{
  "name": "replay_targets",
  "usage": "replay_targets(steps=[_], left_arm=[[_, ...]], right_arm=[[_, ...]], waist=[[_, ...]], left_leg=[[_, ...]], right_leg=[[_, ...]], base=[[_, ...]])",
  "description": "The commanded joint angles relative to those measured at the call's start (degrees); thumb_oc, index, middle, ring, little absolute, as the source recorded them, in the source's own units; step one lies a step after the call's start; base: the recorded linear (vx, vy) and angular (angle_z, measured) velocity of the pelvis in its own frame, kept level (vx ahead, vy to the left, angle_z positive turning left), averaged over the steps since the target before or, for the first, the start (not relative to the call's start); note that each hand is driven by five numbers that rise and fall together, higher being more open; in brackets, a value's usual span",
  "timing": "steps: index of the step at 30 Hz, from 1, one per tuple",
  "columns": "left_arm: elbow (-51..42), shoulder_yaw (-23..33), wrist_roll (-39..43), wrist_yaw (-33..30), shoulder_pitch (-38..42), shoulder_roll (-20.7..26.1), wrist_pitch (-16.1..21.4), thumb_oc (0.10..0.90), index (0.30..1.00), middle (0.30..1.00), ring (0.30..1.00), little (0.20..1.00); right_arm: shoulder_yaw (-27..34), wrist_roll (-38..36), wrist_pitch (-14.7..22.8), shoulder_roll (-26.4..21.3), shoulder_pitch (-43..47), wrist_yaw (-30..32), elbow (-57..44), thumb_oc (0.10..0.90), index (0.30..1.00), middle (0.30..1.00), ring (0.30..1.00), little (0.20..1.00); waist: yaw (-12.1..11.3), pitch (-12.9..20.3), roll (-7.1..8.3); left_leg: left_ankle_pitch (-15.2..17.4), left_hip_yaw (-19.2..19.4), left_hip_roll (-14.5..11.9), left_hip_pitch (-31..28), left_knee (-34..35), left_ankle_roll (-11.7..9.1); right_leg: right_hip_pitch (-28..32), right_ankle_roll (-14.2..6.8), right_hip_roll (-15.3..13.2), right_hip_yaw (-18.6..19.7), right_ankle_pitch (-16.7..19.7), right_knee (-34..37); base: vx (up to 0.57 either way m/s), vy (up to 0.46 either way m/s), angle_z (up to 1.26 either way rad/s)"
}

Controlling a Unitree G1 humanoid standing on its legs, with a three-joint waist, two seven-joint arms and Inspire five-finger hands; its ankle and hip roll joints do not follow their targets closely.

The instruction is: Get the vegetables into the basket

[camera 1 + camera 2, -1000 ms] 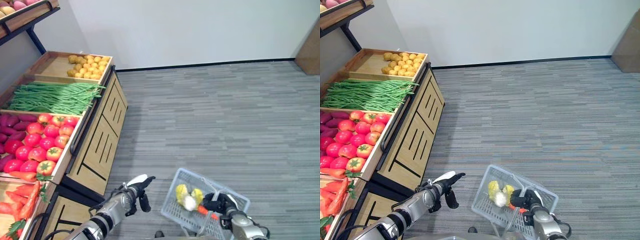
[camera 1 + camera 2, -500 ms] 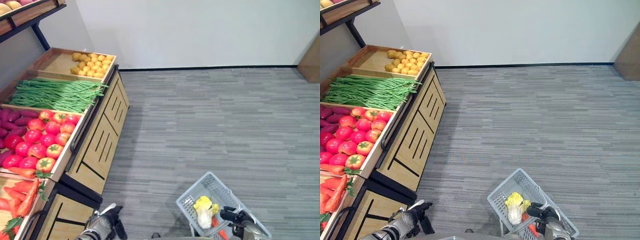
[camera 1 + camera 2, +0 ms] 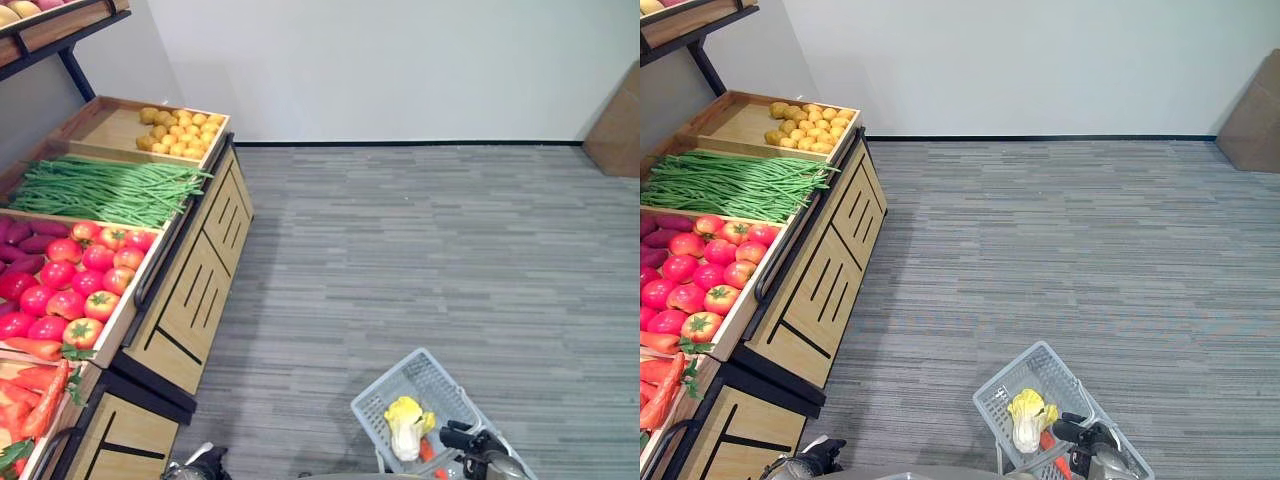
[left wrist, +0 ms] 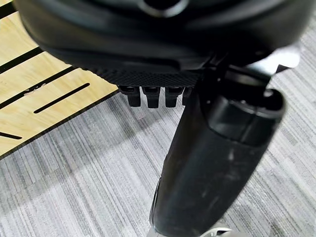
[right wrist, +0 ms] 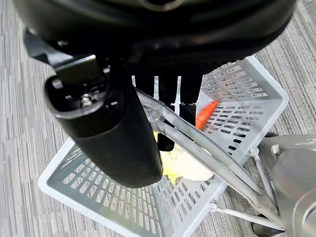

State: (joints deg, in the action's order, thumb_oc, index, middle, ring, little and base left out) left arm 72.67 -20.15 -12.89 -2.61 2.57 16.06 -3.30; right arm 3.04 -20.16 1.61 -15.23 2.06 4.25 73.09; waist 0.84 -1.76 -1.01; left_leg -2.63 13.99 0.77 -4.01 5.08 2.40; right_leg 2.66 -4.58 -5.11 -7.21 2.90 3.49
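The basket (image 3: 425, 395) is carried by its handle (image 5: 197, 143), gripped in the curled right hand (image 5: 113, 133); a cabbage (image 3: 405, 425) and carrot (image 5: 206, 113) lie below. The empty left hand (image 4: 207, 163), fingers spread, is judged next to reach toward the shelf.

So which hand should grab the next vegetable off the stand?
Left. The right hand is curled round the basket handle, carrying the basket with the cabbage and a carrot. The left hand holds nothing and hangs on the stand's side, nearer the tomatoes.
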Motion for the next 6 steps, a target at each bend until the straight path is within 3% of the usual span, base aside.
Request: replay_targets(steps=[1,6], left_arm=[[3.0,2.5,0.6,-1.7,4.7,-0.2,0.6,0.900,1.000,1.000,1.000,1.000],[2.6,2.0,0.6,-1.7,4.6,-0.8,0.7,0.900,1.000,1.000,1.000,1.000]], right_arm=[[-5.7,8.3,-2.8,-4.2,-7.1,1.3,8.4,0.400,0.300,0.300,0.300,0.300],[-6.8,8.6,-2.6,-3.5,-6.9,1.2,7.9,0.400,0.300,0.300,0.300,0.300]], waist=[[-0.5,-0.4,-0.39],[-0.5,-0.5,-0.35]], left_leg=[[6.1,-2.6,0.1,-1.5,-0.1,-0.5],[6.1,-2.7,0.0,-1.2,-0.1,-0.6]], right_leg=[[-3.1,-1.3,-0.6,-0.1,-1.4,-2.2],[-3.2,-1.2,-0.6,-0.2,-1.4,-2.0]], base=[[0.00,0.000,0.00],[0.00,0.000,0.00]])
